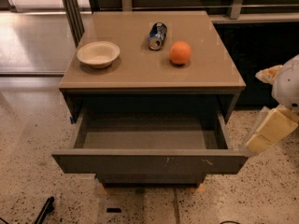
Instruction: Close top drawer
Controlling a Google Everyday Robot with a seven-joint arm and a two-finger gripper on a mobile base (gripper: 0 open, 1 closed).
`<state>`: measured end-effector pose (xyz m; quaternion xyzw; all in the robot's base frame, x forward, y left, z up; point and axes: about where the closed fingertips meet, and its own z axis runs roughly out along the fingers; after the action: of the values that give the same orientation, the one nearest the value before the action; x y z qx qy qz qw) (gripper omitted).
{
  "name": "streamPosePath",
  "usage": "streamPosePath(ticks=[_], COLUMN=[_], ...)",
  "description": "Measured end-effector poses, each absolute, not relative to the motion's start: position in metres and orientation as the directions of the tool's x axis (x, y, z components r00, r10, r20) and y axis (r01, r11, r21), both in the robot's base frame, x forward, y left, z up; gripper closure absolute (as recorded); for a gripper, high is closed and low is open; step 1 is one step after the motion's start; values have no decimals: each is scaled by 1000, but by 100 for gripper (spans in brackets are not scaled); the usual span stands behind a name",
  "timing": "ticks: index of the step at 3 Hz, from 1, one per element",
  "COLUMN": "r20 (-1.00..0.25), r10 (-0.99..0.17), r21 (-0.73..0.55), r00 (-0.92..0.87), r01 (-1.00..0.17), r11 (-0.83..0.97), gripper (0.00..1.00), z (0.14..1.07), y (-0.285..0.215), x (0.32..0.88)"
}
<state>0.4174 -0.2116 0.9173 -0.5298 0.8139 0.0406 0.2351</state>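
Standing pulled out, top drawer (149, 161); gripper (271, 130) beside its right corner, state unclear

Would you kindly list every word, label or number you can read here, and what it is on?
No text can be read.
can: blue and silver label, print too blurred to read.
top drawer: pale scratches on the front, no lettering.
gripper, at the right edge beside the drawer's front corner: no markings.
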Motion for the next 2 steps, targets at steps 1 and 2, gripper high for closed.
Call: streamPosePath(ticks=[1,2], r20=[-566,-651], r10=[-702,-576], r21=[-41,44], r00=[-433,-494], r01=[-835,-782], r11=[549,622], gripper=[0,5], z=[852,803], y=[-196,-177], x=[402,416])
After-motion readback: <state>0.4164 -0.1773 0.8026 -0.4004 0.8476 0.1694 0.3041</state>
